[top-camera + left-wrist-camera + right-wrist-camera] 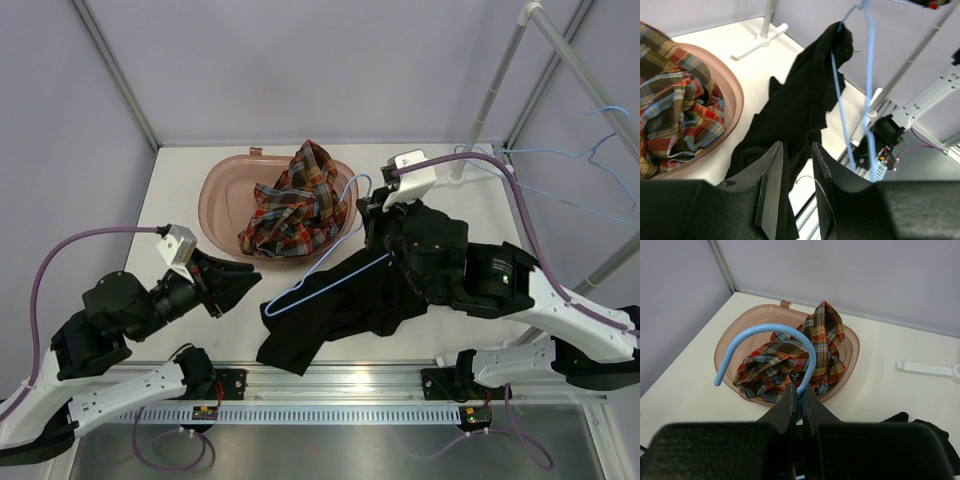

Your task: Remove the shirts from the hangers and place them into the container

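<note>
Black shirt: the plain black shirt lies crumpled on the white surface, outside the tub. One end is raised on the hanger wire.
Black shirt to claws: in the top view it spreads toward 7 o'clock from the right claw. It is at 4 o'clock from the left claw, near its tips but apart from them.
Plaid shirt: the red, yellow and dark-blue plaid shirt is bunched inside the tub, with one fold standing above the rim at 1 o'clock.
Tub: the shallow oval tub of translucent pinkish-brown plastic stands on the surface. It is at 9 o'clock from the right claw and at 12 to 1 o'clock from the left claw.
Hanger: the thin light-blue wire hanger has its curved hook arching over the tub's near side. Its long wire runs down through the black shirt.
Right claw: the jaws are pressed together on the hanger's neck just below the hook.
Left claw: the jaws stand partly apart and hold nothing. The wrist view shows black cloth beyond the gap, not pinched.
Rack: white metal rack poles rise at 2 o'clock, with more light-blue hanger wire hooked on them.
Counts: two shirts, one tub, two claws. One hanger is in the claw; how many hang on the rack I cannot tell.
</note>
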`<act>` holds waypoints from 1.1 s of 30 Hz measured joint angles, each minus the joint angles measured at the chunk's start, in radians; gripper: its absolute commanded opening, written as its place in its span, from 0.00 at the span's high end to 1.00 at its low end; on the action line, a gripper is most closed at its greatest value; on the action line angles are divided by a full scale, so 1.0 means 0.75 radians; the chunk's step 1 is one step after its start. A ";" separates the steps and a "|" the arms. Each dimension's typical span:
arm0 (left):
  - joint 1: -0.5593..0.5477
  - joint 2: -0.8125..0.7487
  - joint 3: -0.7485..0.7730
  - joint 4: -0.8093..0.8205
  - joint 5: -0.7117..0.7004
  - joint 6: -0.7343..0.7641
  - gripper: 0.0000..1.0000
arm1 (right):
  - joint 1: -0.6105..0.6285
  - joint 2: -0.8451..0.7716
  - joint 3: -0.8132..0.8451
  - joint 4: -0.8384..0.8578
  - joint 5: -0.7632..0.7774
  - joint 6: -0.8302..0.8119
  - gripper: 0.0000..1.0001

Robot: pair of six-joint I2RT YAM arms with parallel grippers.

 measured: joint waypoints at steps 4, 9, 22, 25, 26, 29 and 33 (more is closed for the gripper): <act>0.000 -0.009 0.000 0.024 0.115 0.010 0.66 | 0.000 0.048 0.004 -0.018 -0.001 -0.001 1.00; 0.000 -0.001 -0.001 0.064 0.230 0.013 0.64 | 0.000 0.094 0.015 -0.037 -0.001 -0.002 1.00; 0.000 0.100 -0.076 0.178 0.418 -0.006 0.60 | 0.000 0.199 0.159 -0.044 -0.007 -0.037 1.00; 0.000 0.099 -0.091 0.172 0.422 -0.014 0.76 | 0.000 0.198 0.180 -0.046 -0.008 -0.046 1.00; 0.000 0.098 -0.092 0.169 0.422 -0.021 0.81 | 0.000 0.197 0.185 -0.045 -0.008 -0.046 1.00; 0.001 0.091 -0.092 0.152 0.405 -0.019 0.89 | 0.000 0.194 0.192 -0.046 -0.017 -0.046 1.00; 0.005 0.091 -0.090 0.121 0.354 -0.017 1.00 | 0.000 0.191 0.196 -0.062 -0.026 -0.046 0.98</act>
